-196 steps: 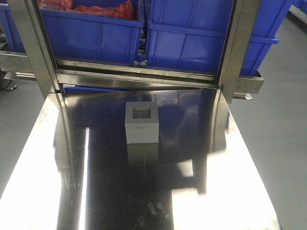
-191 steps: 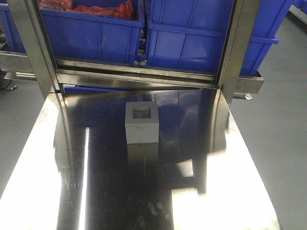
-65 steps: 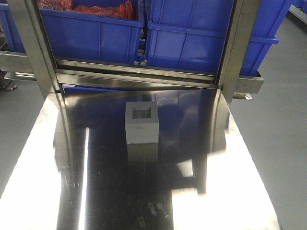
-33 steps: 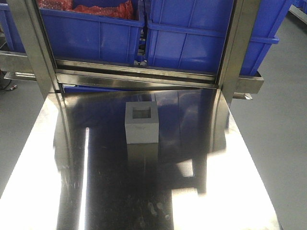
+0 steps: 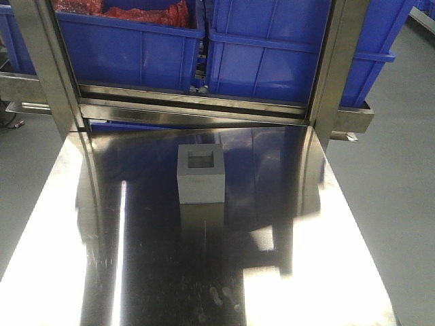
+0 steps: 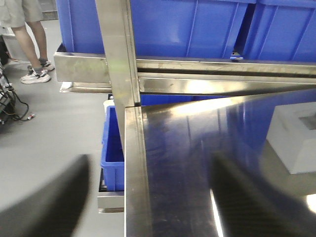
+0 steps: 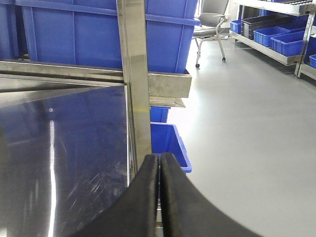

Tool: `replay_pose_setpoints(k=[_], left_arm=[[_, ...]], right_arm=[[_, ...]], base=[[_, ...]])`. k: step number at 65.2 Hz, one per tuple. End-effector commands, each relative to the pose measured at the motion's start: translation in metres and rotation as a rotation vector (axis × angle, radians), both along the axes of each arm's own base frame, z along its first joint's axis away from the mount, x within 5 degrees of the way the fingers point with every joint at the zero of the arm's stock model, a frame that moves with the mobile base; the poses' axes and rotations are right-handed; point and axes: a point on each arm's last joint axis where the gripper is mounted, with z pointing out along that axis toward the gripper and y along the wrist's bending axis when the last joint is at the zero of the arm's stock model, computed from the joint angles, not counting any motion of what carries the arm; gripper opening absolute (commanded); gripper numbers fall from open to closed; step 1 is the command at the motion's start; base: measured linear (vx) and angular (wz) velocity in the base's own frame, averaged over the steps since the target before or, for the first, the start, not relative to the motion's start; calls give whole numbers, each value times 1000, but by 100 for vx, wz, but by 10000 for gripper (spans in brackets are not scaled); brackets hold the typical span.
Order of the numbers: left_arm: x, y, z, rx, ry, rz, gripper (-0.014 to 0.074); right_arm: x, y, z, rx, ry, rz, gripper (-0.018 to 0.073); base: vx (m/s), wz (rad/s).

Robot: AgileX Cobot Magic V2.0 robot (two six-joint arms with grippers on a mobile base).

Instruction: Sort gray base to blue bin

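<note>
While the matte gray cube-like base (image 5: 200, 175) sits on the shiny steel worktop (image 5: 136, 272) before a bright-blue plastic bin (image 5: 272, 61), left claw (image 6: 150, 168) gapes wide; right claw (image 7: 159, 168) is pinched together, empty.

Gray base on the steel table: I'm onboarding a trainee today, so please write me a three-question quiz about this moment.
1. True or false: the gray base lies inside a blue bin.
2. The right hand is: A) open, B) shut on the base, C) shut on nothing.
3. Which way does the base's square recess face?

Key: 1. False, it stands on the steel table. 2. C. 3. Up.
</note>
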Motion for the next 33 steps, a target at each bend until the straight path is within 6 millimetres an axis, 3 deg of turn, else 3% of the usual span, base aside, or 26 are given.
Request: replay_pose_setpoints(k=[1,24,33], left_arm=[[3,0,17,-21,-102,7,734],[3,0,18,-13,-108,5,640],[10,-1,29,-8,-116,-7,591]], right_arm=[[1,0,6,-28,-73,1,-5],[1,0,6,-28,-73,1,-5],[1,0,6,-28,-73,1,-5]], base=[[0,0],[0,0],[0,0]])
